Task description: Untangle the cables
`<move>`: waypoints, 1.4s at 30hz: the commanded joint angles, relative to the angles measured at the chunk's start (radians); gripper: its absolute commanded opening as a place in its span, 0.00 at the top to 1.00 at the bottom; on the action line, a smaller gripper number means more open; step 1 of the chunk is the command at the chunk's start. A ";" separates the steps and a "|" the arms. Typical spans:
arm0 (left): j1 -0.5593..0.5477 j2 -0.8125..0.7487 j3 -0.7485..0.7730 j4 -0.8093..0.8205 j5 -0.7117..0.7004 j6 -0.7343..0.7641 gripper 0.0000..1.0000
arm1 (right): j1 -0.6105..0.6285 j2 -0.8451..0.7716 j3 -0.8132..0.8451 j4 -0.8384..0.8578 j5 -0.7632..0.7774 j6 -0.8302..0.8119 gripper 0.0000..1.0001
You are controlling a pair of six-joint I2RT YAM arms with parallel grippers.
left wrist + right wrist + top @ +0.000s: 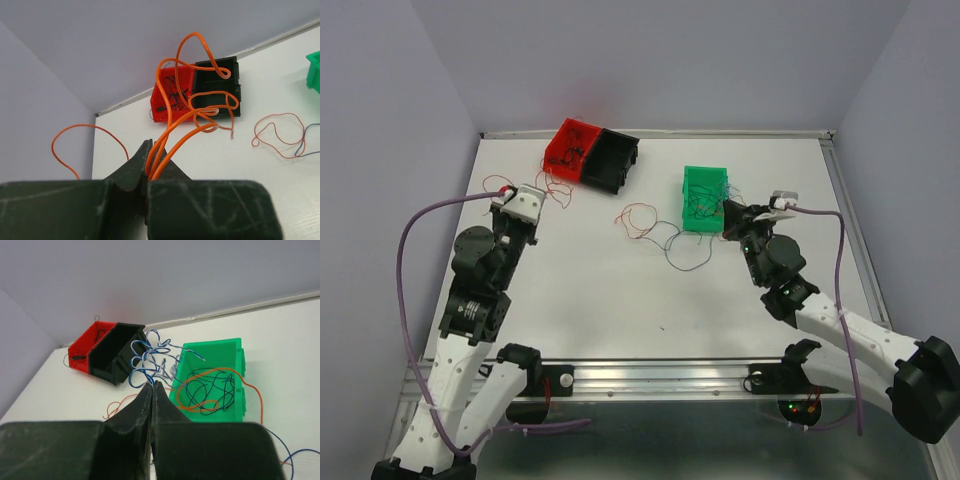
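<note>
Left wrist view, nearest first: my left gripper [149, 150] has its fingers pressed together on a bunch of orange cables [172, 129]. These are thin, glossy strands that rise out of the pinch toward twelve o'clock and curl into open loops in the air. One more orange loop arcs away at nine o'clock. Farther off at twelve o'clock on the white table [225, 160], the red bin [160, 107] and the black bin [215, 64] stand side by side, touching. Dark thin wires lie in the red one. At three o'clock a thin red cable [276, 136] lies looped flat on the table.

From the right wrist, my right gripper [152, 386] is clamped on a tuft of blue cables [149, 357]. They are crinkled and partly pale, perhaps white-striped, though they are too fine for me to be sure. Just beyond, at one o'clock, the green bin [212, 346] holds a knot of dark blue and black strands. One orange strand loops through the knot and trails over the bin's right side.
</note>
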 commanded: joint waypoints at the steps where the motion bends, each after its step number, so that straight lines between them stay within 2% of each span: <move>1: 0.004 -0.009 -0.023 0.038 0.169 0.038 1.00 | -0.009 -0.023 0.028 -0.005 -0.137 -0.030 0.99; 7: 0.004 0.054 -0.026 -0.043 0.439 0.158 1.00 | -0.009 -0.081 0.034 -0.015 -0.398 -0.038 0.99; 8: 0.004 0.063 -0.027 -0.068 0.529 0.179 0.99 | -0.007 -0.096 0.037 -0.021 -0.435 -0.035 0.99; 10: 0.005 0.086 -0.041 -0.079 0.611 0.213 0.94 | -0.009 -0.110 0.048 -0.032 -0.495 -0.024 1.00; 11: 0.004 0.093 -0.044 -0.083 0.675 0.230 0.92 | -0.009 -0.115 0.054 -0.038 -0.591 -0.011 0.99; 14: 0.004 0.117 -0.047 -0.074 0.754 0.252 0.85 | -0.007 -0.141 0.074 -0.035 -0.734 0.034 1.00; 15: 0.004 0.126 -0.053 -0.067 0.766 0.252 0.81 | -0.007 -0.145 0.088 -0.031 -0.766 0.045 0.99; 19: 0.002 0.138 -0.079 -0.043 0.815 0.255 0.81 | -0.007 -0.181 0.108 -0.023 -0.864 0.085 0.99; 24: 0.002 0.146 -0.115 -0.034 0.866 0.276 0.81 | -0.006 -0.210 0.132 -0.022 -0.894 0.105 1.00; 26: 0.002 0.152 -0.115 -0.022 0.854 0.275 0.87 | -0.007 -0.202 0.143 -0.020 -0.891 0.111 0.99; 27: 0.002 0.156 -0.113 -0.011 0.840 0.269 0.98 | -0.007 -0.198 0.146 -0.020 -0.888 0.112 0.99; 28: 0.004 0.170 -0.110 0.002 0.799 0.241 1.00 | -0.006 -0.187 0.145 -0.017 -0.879 0.111 0.99; 33: 0.002 0.276 -0.052 0.084 0.668 0.199 1.00 | -0.006 -0.159 0.146 0.001 -0.857 0.114 0.99; 34: 0.002 0.296 -0.038 0.072 0.662 0.209 0.86 | -0.007 -0.156 0.146 0.001 -0.858 0.115 0.99; 36: 0.002 0.375 0.015 -0.022 0.650 0.268 0.46 | -0.007 -0.155 0.143 0.000 -0.849 0.115 1.00; 37: 0.001 0.408 0.045 -0.133 0.644 0.291 0.43 | -0.007 -0.156 0.140 0.000 -0.840 0.114 1.00; 38: 0.001 0.441 0.074 -0.198 0.637 0.329 0.35 | -0.007 -0.162 0.135 0.000 -0.836 0.112 0.99; 39: 0.001 0.474 0.103 -0.265 0.631 0.359 0.35 | -0.007 -0.162 0.132 -0.002 -0.828 0.111 0.99; 40: 0.001 0.529 0.143 -0.393 0.628 0.389 0.23 | -0.006 -0.171 0.123 -0.003 -0.814 0.108 0.99; 42: -0.002 0.558 0.157 -0.512 0.642 0.481 0.01 | -0.007 -0.182 0.117 -0.009 -0.805 0.102 1.00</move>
